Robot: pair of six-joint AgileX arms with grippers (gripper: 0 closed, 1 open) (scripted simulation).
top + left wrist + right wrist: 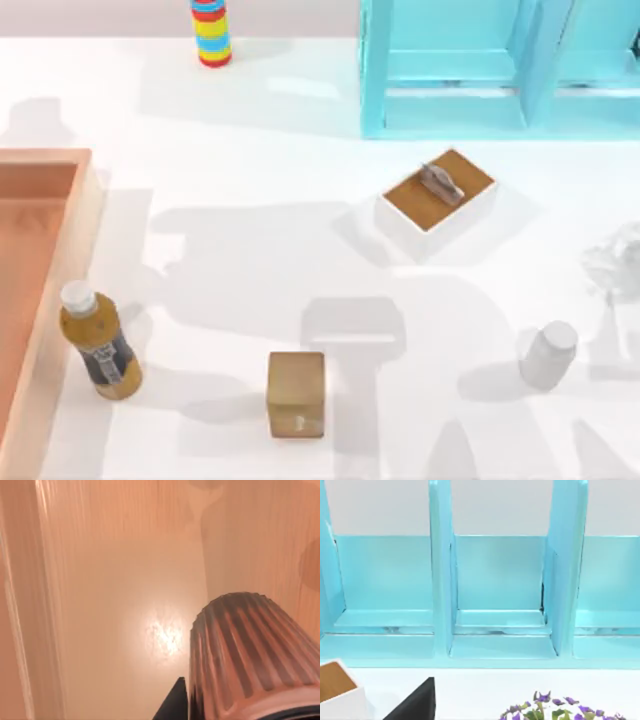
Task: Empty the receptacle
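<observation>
The receptacle [85, 215] is a large wooden tray with a terracotta floor at the table's left edge. Outside its right wall, on the white table, an amber bottle [100, 342] with a white cap and a dark label stands upright. In the left wrist view a ribbed copper-coloured cup is very close, with the tray's pale wood [100, 580] behind it. A dark part of my left gripper [172, 707] sits just beside the cup. A dark part of my right gripper [415, 702] shows in front of the turquoise shelf unit [495, 580].
A brown cube [295, 393] sits at the front centre. A white box with a brown top and grey handle [437, 200] lies right of centre, before the shelf unit [500, 65]. A white jar [548, 355] stands front right, a striped cylinder [211, 30] at the back.
</observation>
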